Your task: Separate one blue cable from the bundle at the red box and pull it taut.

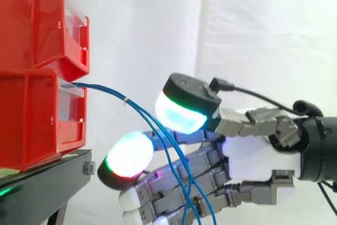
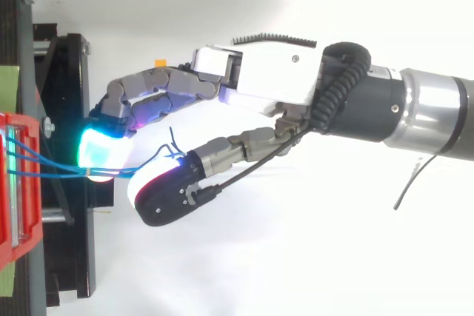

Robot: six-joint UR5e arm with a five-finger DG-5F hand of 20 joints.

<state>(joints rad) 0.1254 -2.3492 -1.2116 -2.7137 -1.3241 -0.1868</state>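
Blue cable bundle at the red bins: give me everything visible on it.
Several thin blue cables, glossy like plastic-sheathed wire, come out of the front of the lower red bin. A small pale tie binds them just outside it. Past it they fan apart and hang in slack curves across the hand, running off the side view's bottom edge. Whether the hand grips them cannot be told.

A black stand (image 1: 47, 183) carries the lower red bin (image 1: 31, 122), set at the stand's top front edge; the upper red bin (image 1: 31, 19) is stacked on that one
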